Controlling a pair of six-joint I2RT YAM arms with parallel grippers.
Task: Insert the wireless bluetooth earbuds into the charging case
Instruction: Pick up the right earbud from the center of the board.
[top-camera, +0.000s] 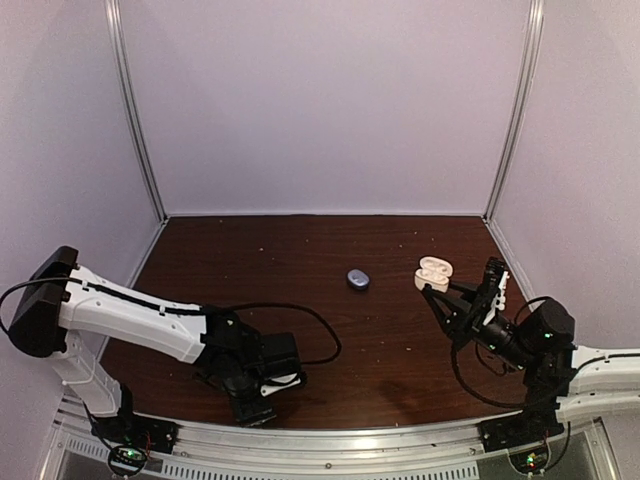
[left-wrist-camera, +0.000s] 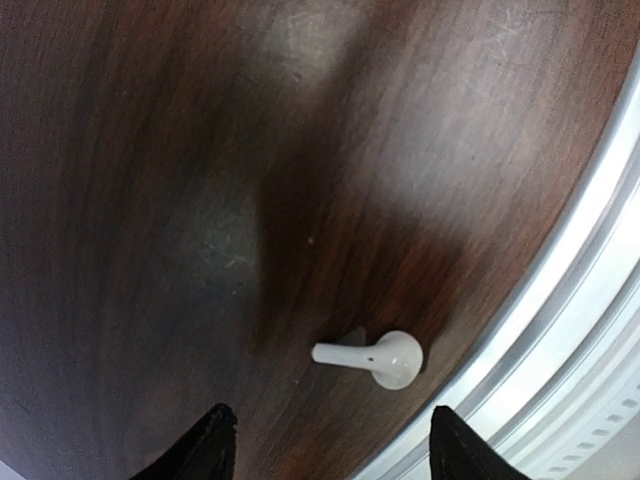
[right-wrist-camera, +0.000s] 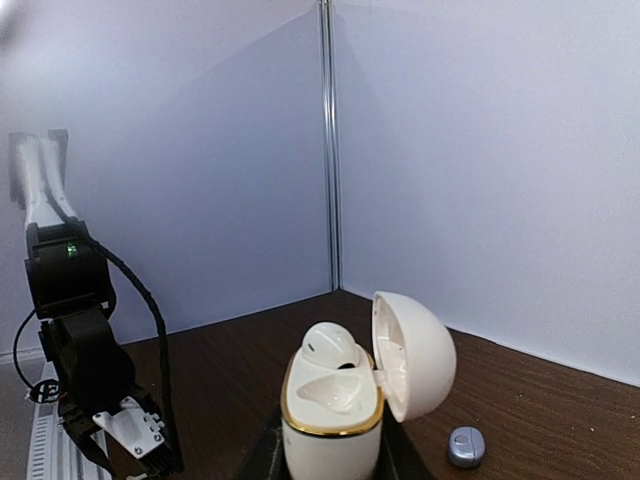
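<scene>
A white earbud (left-wrist-camera: 375, 355) with a short stem lies on the dark wood table near the front metal rail. My left gripper (left-wrist-camera: 335, 448) hovers just above it, open, its black fingertips (left-wrist-camera: 212, 440) standing wide on either side and not touching it. The white charging case (right-wrist-camera: 335, 420) has a gold rim and its lid (right-wrist-camera: 415, 352) swung open. My right gripper (right-wrist-camera: 330, 472) is shut on its base and holds it upright off the table. A second white earbud (right-wrist-camera: 333, 345) sits in the far socket; the near socket is bare. In the top view the case (top-camera: 435, 271) is at the right, the left gripper (top-camera: 262, 398) at the front left.
A small, closed grey-blue case (top-camera: 358, 278) lies on the table near the middle, also in the right wrist view (right-wrist-camera: 466, 446). The metal rail (left-wrist-camera: 590, 330) runs along the front edge beside the earbud. White walls close off the back and sides.
</scene>
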